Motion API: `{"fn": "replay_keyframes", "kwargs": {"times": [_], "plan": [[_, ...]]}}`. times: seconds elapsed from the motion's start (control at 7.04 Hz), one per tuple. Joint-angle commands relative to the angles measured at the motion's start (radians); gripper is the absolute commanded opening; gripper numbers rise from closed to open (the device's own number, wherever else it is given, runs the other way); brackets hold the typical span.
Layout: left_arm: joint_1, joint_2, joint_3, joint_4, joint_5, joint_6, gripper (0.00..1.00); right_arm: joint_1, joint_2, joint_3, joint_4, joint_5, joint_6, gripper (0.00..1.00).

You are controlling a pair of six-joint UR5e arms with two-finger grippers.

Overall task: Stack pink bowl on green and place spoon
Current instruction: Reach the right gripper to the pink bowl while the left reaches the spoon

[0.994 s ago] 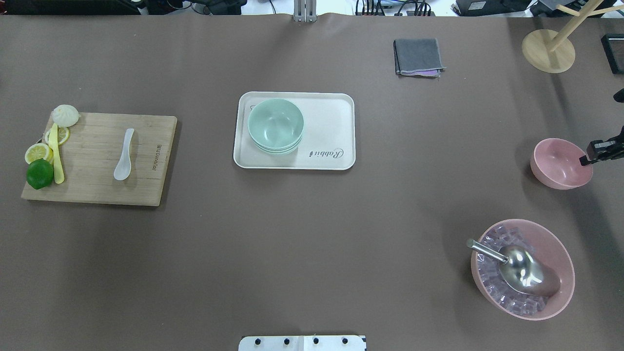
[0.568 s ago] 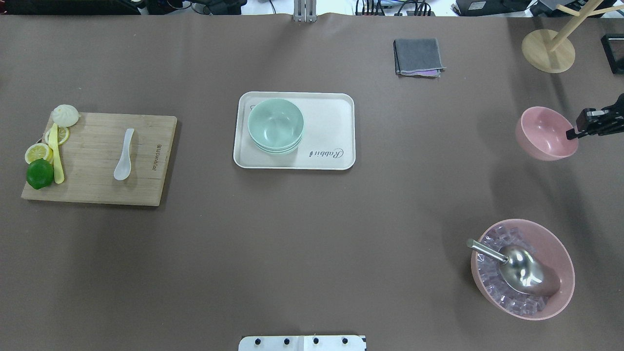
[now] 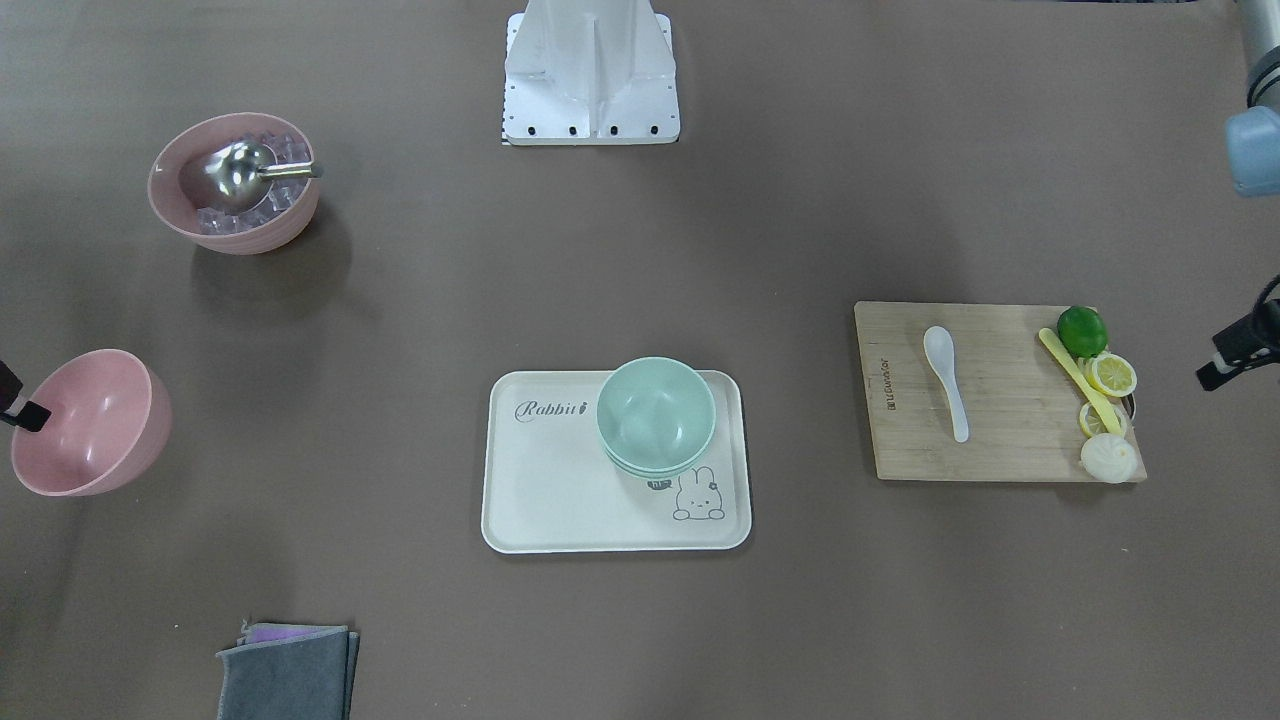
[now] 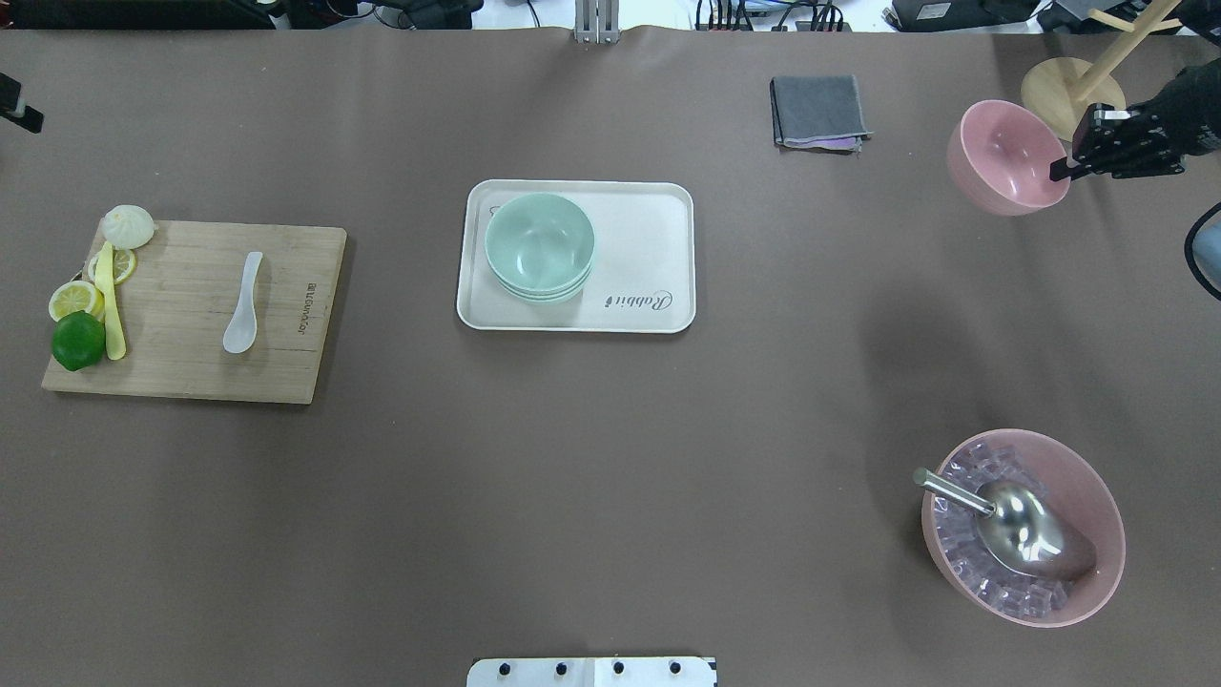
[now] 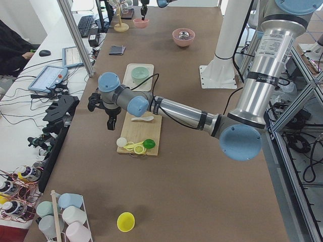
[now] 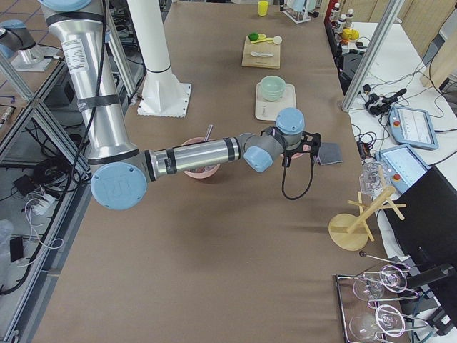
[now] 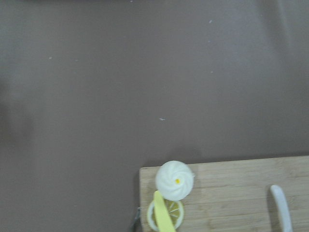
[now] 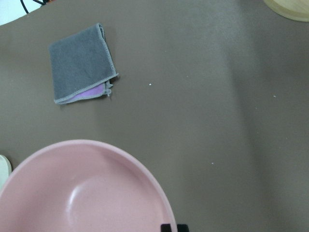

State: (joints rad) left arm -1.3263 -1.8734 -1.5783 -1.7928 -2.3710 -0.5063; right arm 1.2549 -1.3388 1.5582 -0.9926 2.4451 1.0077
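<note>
My right gripper (image 4: 1061,170) is shut on the right rim of the small pink bowl (image 4: 1003,157) and holds it in the air near the table's far right. The bowl also shows in the front view (image 3: 85,420) and fills the lower left of the right wrist view (image 8: 87,193). Stacked green bowls (image 4: 539,243) sit on the white tray (image 4: 649,239) at mid-table. The white spoon (image 4: 242,303) lies on the wooden cutting board (image 4: 191,367) at the left. My left gripper (image 4: 17,105) hovers beyond the board's far left corner, empty and seemingly open; only one finger shows.
A large pink bowl with ice cubes and a metal scoop (image 4: 1023,527) stands at the near right. A folded grey cloth (image 4: 818,112) and a wooden stand (image 4: 1072,98) are at the far right. A lime, lemon slices and a bun (image 4: 128,225) sit on the board's left edge.
My right gripper has lifted the pink bowl off the table and carried it away from the robot and slightly left. My left gripper has come into view at the far left.
</note>
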Motion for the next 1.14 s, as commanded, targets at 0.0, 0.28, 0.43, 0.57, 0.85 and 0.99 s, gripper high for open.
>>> {"fn": "replay_keyframes", "kwargs": {"times": [0.0,0.28,0.43,0.57,0.85,0.99], "plan": [[0.149,-0.078,-0.003,0.025,0.137,-0.180,0.96,-0.055,0.068,0.006,-0.001,-0.064,0.108,0.00],[0.257,-0.081,0.006,0.021,0.214,-0.250,0.91,-0.148,0.127,0.022,-0.001,-0.154,0.236,0.00],[0.292,-0.081,0.009,0.020,0.231,-0.276,0.90,-0.193,0.163,0.022,-0.004,-0.196,0.286,0.00],[0.330,-0.082,0.015,0.013,0.268,-0.303,0.90,-0.221,0.187,0.022,-0.006,-0.221,0.323,0.00],[0.370,-0.086,0.064,-0.040,0.294,-0.326,0.89,-0.233,0.205,0.028,-0.006,-0.225,0.353,0.00],[0.377,-0.082,0.114,-0.112,0.300,-0.327,0.89,-0.235,0.213,0.028,-0.006,-0.225,0.354,0.00]]}}
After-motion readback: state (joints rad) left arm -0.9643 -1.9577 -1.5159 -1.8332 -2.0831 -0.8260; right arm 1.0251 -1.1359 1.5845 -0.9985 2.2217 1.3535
